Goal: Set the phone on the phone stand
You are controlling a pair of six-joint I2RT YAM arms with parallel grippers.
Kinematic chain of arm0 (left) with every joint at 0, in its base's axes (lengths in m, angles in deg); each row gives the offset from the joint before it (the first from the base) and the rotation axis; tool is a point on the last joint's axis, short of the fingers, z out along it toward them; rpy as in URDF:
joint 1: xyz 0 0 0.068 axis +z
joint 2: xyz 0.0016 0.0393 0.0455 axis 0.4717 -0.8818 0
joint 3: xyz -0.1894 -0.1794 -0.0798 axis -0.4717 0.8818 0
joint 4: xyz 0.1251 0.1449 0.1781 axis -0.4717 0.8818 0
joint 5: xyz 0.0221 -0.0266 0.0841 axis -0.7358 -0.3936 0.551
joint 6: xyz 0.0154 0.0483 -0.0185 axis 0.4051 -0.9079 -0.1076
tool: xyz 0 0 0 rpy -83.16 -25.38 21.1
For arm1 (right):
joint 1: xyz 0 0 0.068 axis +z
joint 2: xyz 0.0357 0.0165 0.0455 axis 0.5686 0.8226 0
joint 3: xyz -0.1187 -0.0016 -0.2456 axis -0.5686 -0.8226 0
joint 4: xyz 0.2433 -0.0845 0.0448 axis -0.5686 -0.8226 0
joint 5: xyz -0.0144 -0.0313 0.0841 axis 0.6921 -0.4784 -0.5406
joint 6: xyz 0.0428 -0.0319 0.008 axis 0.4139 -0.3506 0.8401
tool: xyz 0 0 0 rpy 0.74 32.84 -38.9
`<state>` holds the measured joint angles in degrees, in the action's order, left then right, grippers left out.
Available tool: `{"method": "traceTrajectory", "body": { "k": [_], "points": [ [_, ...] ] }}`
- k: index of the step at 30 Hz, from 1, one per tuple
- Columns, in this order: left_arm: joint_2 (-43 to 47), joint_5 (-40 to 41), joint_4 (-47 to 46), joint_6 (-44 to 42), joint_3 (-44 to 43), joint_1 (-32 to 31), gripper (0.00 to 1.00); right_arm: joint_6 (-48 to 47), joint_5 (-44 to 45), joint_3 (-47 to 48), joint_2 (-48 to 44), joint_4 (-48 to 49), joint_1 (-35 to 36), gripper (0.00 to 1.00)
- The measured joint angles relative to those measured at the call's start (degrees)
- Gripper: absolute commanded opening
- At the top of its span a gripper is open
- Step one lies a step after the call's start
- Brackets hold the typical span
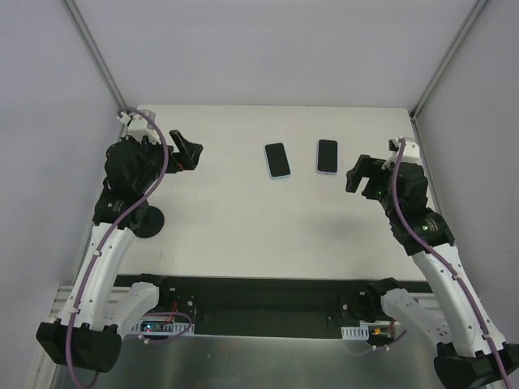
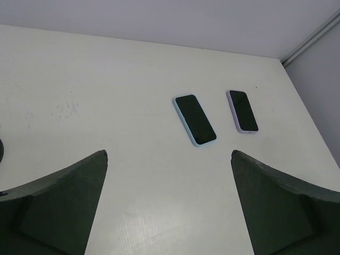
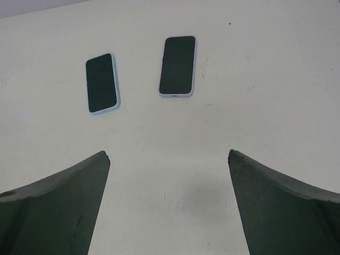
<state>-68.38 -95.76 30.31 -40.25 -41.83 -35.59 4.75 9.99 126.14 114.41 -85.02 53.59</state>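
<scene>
Nearest us, both jaws gape empty; beyond, blue-cased phone (image 1: 277, 160) and lilac-cased phone (image 1: 328, 156) lie flat on the surface (image 1: 243, 219); dark round object (image 1: 151, 221) sits beside left arm (image 1: 104, 253).

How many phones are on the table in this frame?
2. The blue-cased phone lies flat, screen up; the lilac-cased phone lies flat beside it, nearer the right gripper, not touching. None appears hidden.

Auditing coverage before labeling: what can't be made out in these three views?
- phone stand: in the top view the left arm hides all but a dark round base, so its cradle is unseen. The right wrist view does not include it.
- blue-cased phone and lilac-cased phone: screens are dark in every view, so the model and which phone is meant cannot be told.
</scene>
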Motion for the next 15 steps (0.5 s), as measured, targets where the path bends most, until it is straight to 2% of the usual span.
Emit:
{"method": "traceTrajectory", "body": {
  "k": [6, 10, 15],
  "points": [
    [-2.73, 5.4, 6.16, 1.73, -3.43, -0.02, 0.99, -1.05, -1.95, 0.0, 0.0, -0.02, 0.0, 0.96],
    [-0.39, 15.37, 12.92, 3.08, -4.35, -0.07, 0.99, -3.06, -6.75, 0.02, 1.05, 0.02, 0.0, 0.96],
    [7.98, 30.45, 24.39, 3.63, -3.8, -0.07, 0.99, -4.87, -10.23, 0.02, 4.81, 0.0, 0.0, 0.96]
  ]
}}
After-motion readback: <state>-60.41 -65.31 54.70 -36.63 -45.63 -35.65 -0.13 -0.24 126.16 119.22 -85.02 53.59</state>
